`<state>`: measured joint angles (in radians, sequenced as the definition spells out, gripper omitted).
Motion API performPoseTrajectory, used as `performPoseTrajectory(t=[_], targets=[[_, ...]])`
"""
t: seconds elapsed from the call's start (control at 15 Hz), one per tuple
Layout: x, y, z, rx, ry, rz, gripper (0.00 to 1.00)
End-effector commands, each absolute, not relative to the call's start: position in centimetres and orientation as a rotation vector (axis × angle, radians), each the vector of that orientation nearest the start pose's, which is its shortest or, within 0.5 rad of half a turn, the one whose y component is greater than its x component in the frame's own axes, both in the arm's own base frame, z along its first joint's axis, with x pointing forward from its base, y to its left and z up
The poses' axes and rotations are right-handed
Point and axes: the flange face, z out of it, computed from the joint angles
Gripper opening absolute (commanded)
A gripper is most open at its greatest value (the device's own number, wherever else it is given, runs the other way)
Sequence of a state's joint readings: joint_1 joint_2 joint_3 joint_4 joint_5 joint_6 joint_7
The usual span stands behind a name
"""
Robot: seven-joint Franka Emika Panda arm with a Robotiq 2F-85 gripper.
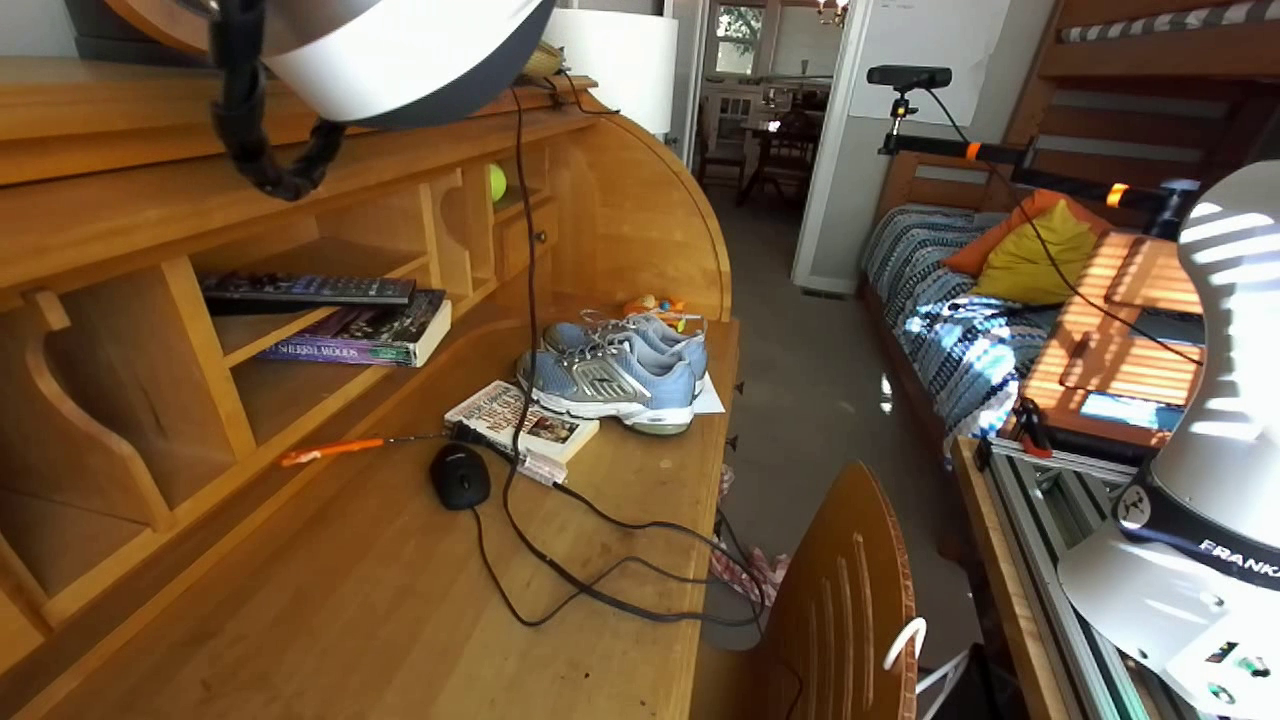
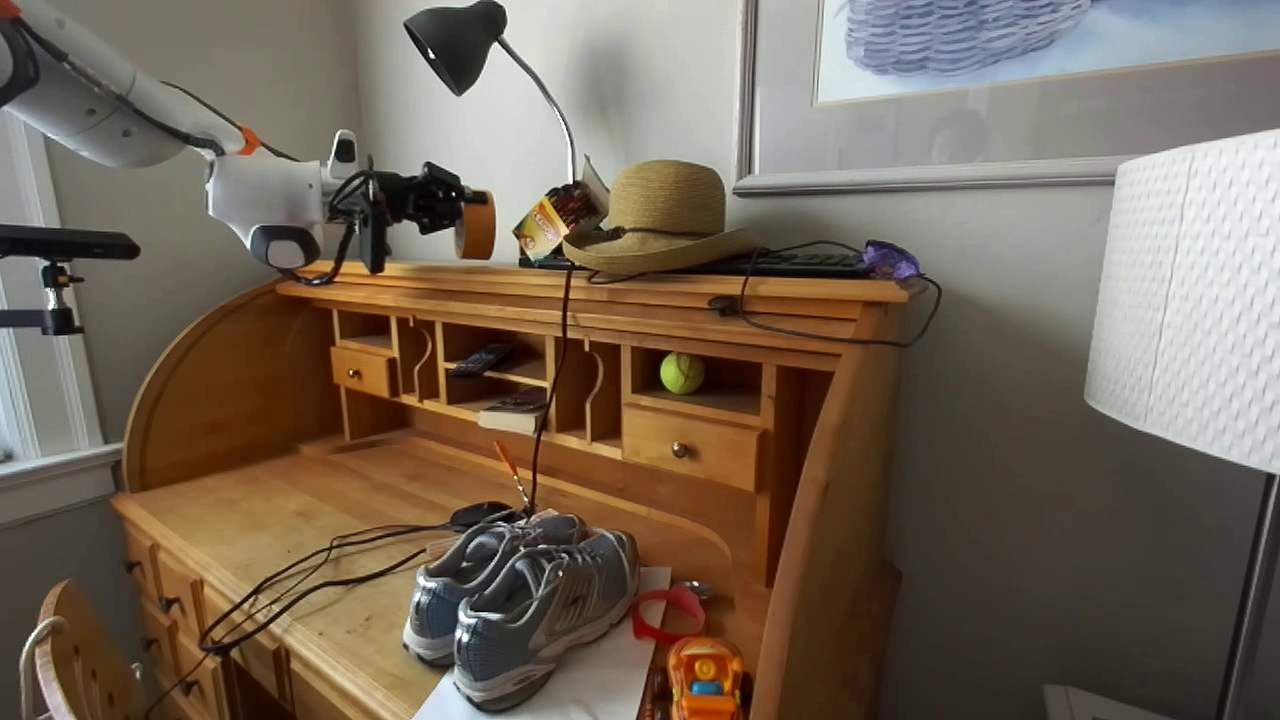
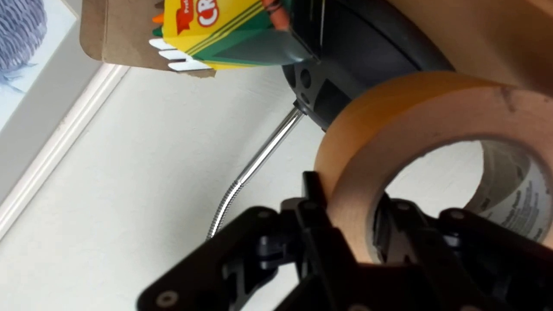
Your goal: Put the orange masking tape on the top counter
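Observation:
The orange masking tape is a wide ring, held upright on edge at the end of the arm. In the wrist view the tape fills the right side. My gripper is shut on its wall, one finger outside and one inside the ring. In an exterior view my gripper is at the left part of the desk top. The tape's lower edge is close to the top counter; I cannot tell whether it touches. In an exterior view the wooden top counter is partly covered by the arm, and the gripper is hidden.
A crayon box, a black lamp, a straw hat and a keyboard stand right of the tape. The lamp base is close behind it. Shoes and a mouse lie on the lower desk.

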<state>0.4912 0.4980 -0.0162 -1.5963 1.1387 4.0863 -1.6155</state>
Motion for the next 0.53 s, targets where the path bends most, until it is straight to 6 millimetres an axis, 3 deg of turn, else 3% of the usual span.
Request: performPoseTrajectory(t=[0.0, 0.47], targets=[[61.29, 17.88, 51.15, 1.761, 0.34, 1.516, 0.07], [61.81, 18.54, 50.68, 1.761, 0.389, 1.443, 0.07]])
